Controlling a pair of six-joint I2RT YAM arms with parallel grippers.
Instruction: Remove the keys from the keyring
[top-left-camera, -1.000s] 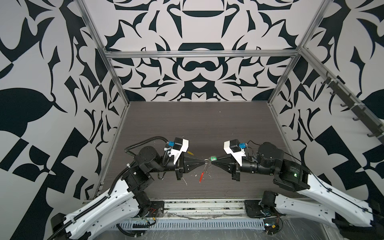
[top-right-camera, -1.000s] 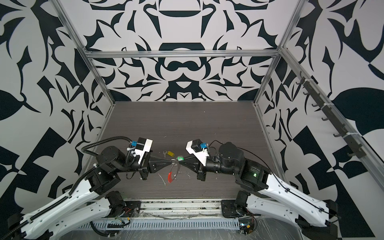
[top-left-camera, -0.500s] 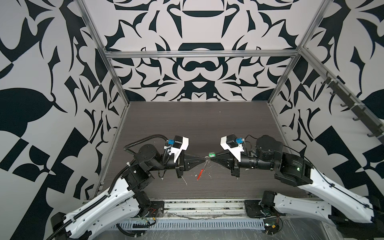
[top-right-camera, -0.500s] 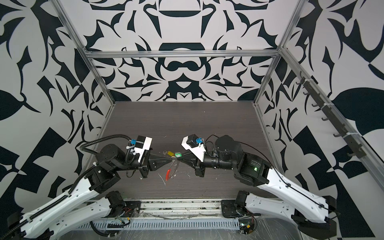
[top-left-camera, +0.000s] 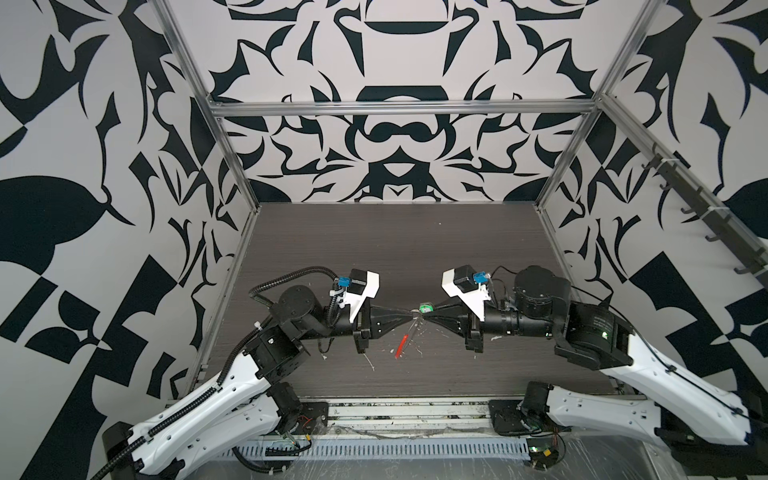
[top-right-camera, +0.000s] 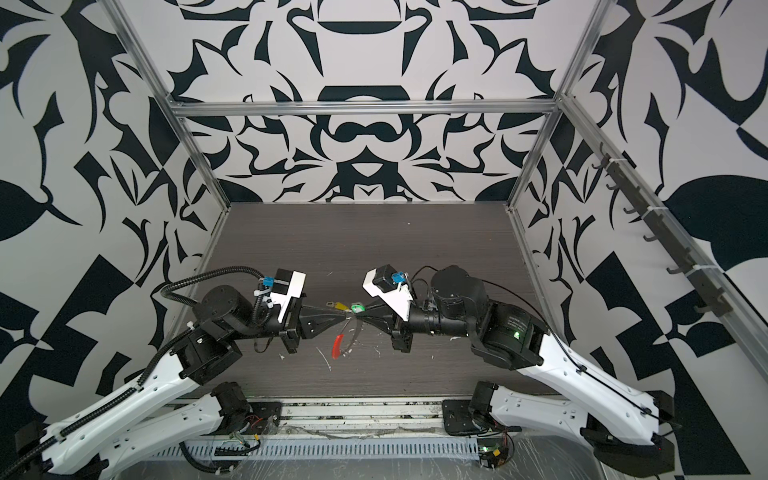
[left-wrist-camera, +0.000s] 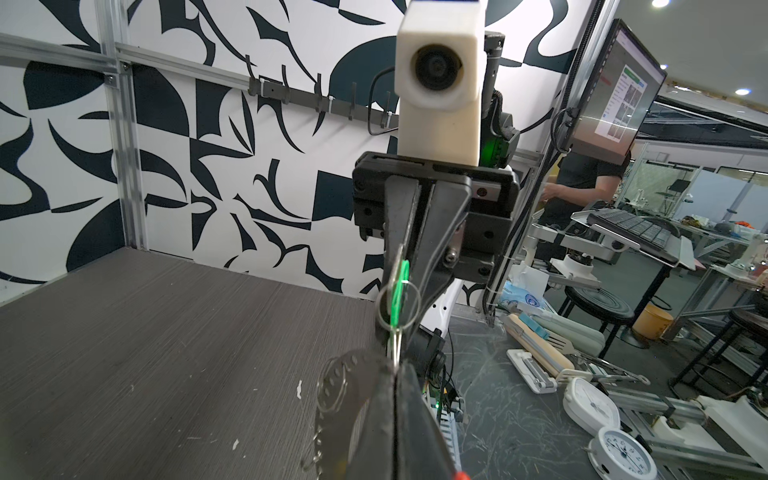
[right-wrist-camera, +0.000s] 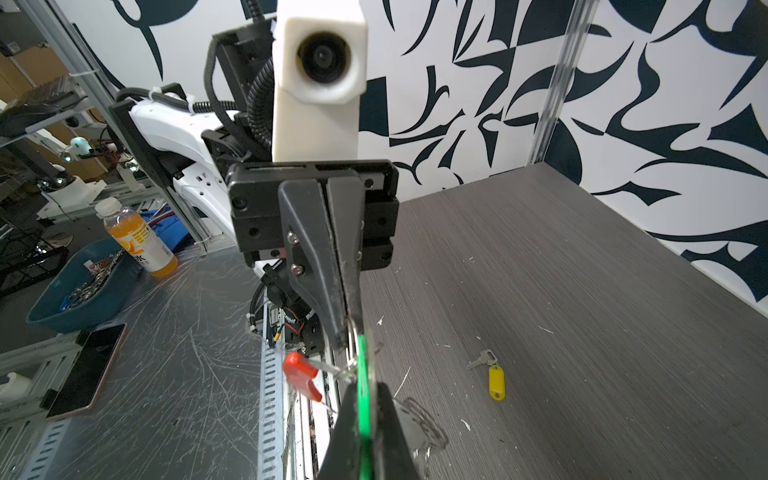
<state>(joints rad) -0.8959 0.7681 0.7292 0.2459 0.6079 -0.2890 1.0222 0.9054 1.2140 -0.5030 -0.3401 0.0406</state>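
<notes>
Both grippers meet tip to tip above the front middle of the table. My left gripper is shut on the thin wire of the keyring, whose red sleeve hangs below the tips. My right gripper is shut on the green tag of one key. That tag's small split ring sits round the wire. The yellow-tagged key lies loose on the table just behind the grippers.
Small white scraps litter the table under the grippers. A dark hook rail runs along the right wall. Off the table's front edge stand an orange drink bottle, a blue bin and a phone.
Both wrists have risen slightly with the tips still together. The keyring hangs between them much as before, and both grips are unchanged.
</notes>
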